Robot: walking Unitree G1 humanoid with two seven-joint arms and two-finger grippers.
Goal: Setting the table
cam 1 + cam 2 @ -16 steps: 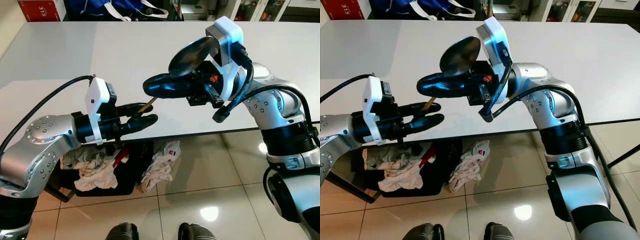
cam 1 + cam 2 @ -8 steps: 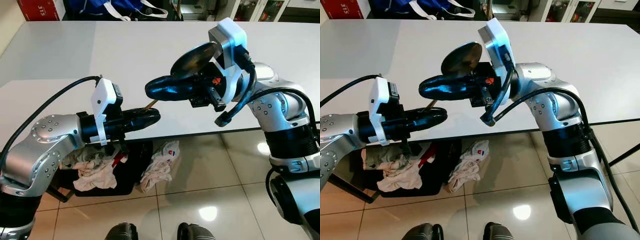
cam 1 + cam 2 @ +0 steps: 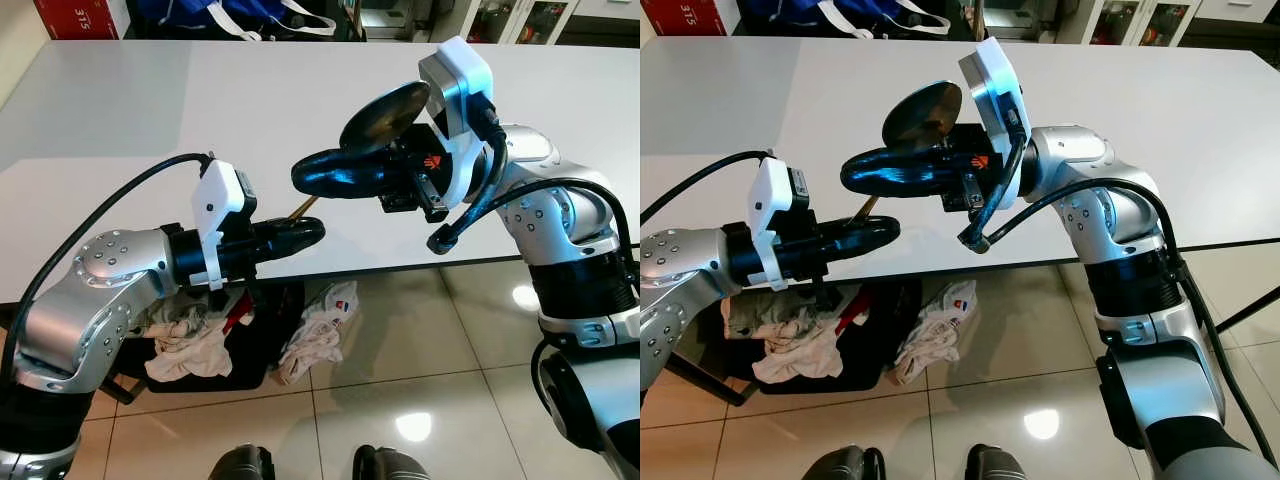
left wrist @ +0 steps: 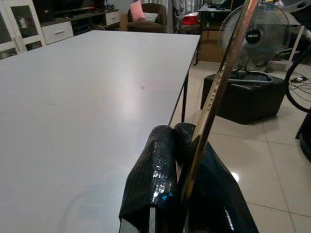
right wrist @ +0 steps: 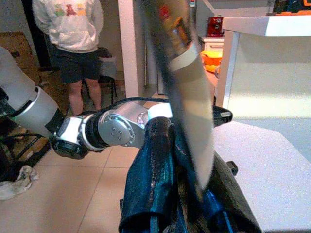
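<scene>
Overhead, from the head camera, both arms are raised over the near edge of the white desk (image 3: 200,90). The right hand (image 3: 310,173) has its black fingers pressed together on a large metal spoon (image 3: 385,110), whose dark, shiny bowl stands up just beside the white wrist housing. The left hand (image 3: 305,232), lower and close to the desk's near edge, is clamped on the spoon's brass-coloured handle (image 3: 301,207), which runs up between the two hands. Below the desk edge, on the tiled floor (image 3: 420,340), a dark basket (image 3: 262,330) holds crumpled cloths (image 3: 185,345).

Along the left wrist's fingers, the left hand (image 4: 182,145) grips the thin brass handle (image 4: 221,82), which slants away above the desk (image 4: 73,97); a fan (image 4: 255,34) and a dark box stand beyond.

Along the right wrist's fingers, the right hand (image 5: 172,141) pinches the spoon (image 5: 189,97), blurred and close. Beyond it lie the left arm (image 5: 112,128) and a person (image 5: 70,43) standing in a pale sweater.
</scene>
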